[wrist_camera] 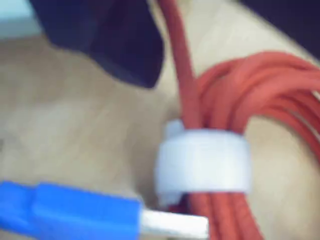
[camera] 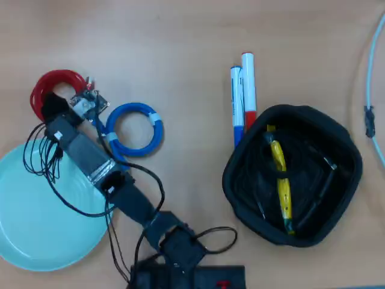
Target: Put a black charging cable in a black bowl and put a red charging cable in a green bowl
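- Green bowl [camera: 36,229]: wide, shallow, pale dish on the tabletop [camera: 180,36] at the lower left of the overhead view, empty; it serves as the landmark here.
- Red charging cable [camera: 57,81]: a tight coil on the tabletop just beyond the green bowl's upper rim, outside it. The wrist view shows its white tie [wrist_camera: 202,162] binding the strands, which keeps the coil together as one thing to lift.
- Hand [camera: 57,108]: reaching across the green bowl's upper edge and resting over the near side of the red coil. The camera's own mount hides the jaws from above, but the wrist view shows that they are spread wide, not pinching the coil.
- Blue cable [camera: 135,129]: a coil just right of the hand, its plug [wrist_camera: 75,212] lying beside the white tie; it could snag on a lift.
- Black bowl [camera: 295,174]: well to the right of the green bowl. The black charging cable [camera: 319,180] appears to lie inside, with a yellow object [camera: 281,180].
- Two markers [camera: 242,96]: just beside the black bowl's upper-left rim.
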